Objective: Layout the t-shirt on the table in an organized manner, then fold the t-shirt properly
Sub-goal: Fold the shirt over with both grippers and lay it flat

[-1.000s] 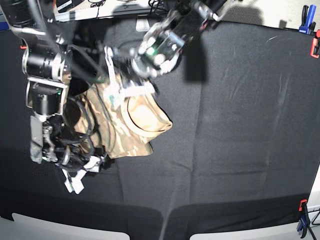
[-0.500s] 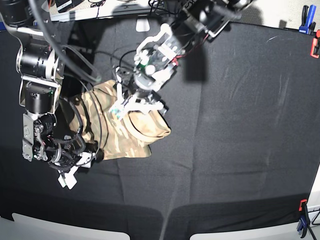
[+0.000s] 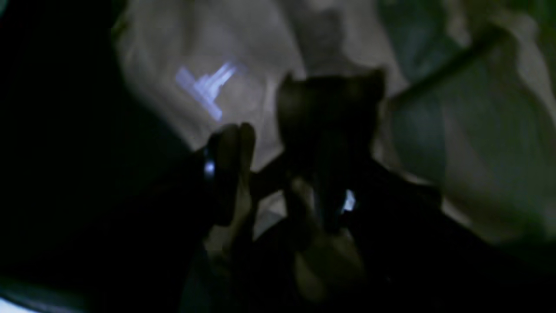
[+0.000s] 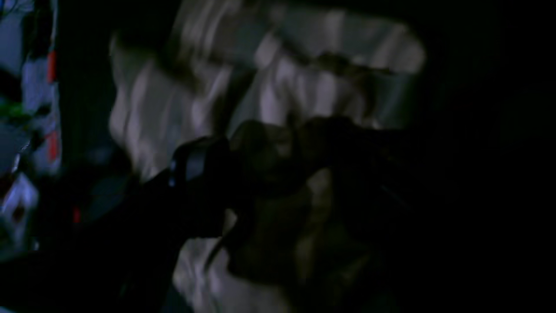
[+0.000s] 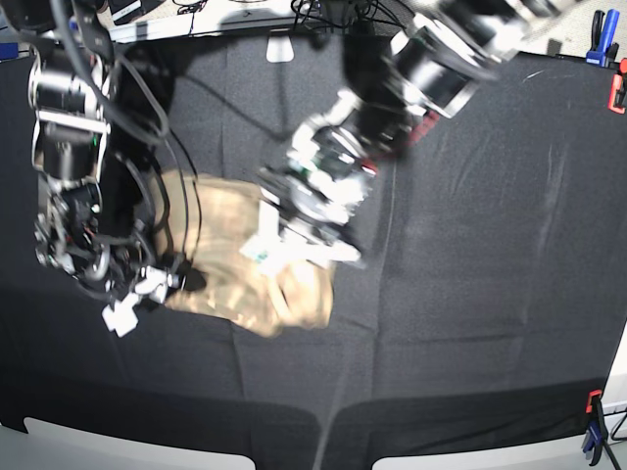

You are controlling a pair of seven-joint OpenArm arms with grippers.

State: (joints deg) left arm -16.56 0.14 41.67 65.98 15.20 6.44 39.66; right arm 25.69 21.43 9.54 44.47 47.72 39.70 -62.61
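We count one table (image 5: 490, 245) — a wide surface of matte black cloth that fills most of the base view. We use it as the landmark for all positions below.

We count one t-shirt (image 5: 230, 269), in tan and olive camouflage, lying bunched on the table's left half, between the two arms. It is not spread flat; its folds are blurred in the base view, so we cannot trace the neckline.

We count two arms. The left arm enters from the table's far edge and slants down toward the shirt. The left gripper (image 5: 299, 245) sits at the shirt's right-hand part. In the left wrist view its dark fingers (image 3: 230, 169) stand against pale cloth, but the picture is too dim and blurred to show whether cloth is pinched — we cannot tell its state.

The right arm hangs over the table's left edge. The right gripper (image 5: 137, 299) is at the shirt's left end. The right wrist view shows only dark shapes over striped fabric, so here too we cannot tell whether the jaws are parted or gripping.

We count three clamps at the table's right side: one blue (image 5: 598, 39) and one red (image 5: 617, 93) at the far corner, and one (image 5: 594, 426) at the near corner.
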